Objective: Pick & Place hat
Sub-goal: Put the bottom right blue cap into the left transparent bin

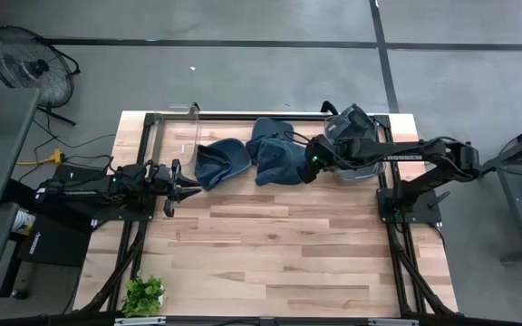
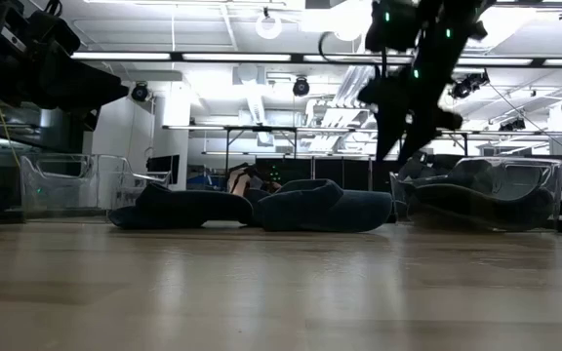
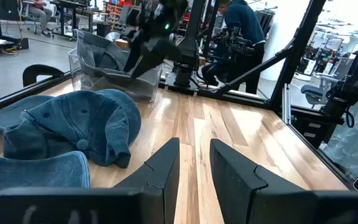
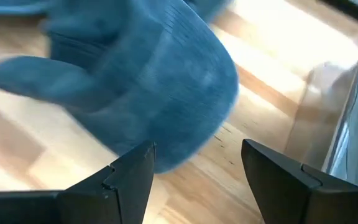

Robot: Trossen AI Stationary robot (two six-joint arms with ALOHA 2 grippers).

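Two blue hats lie side by side on the worktop (image 1: 270, 244), one (image 1: 222, 163) nearer the left arm and one (image 1: 275, 154) next to the clear bin (image 1: 361, 145), which already holds more hats. The right gripper (image 1: 311, 167) hangs over the bin-side hat with its jaws apart and empty; the left gripper (image 1: 172, 187) waits just beside the other hat, jaws also apart. Risks, as judged: the soft cloth may let the jaws pinch only a fold and slip on lifting, a low descent may drag in the touching neighbour hat, and a short carry may snag the bin wall.
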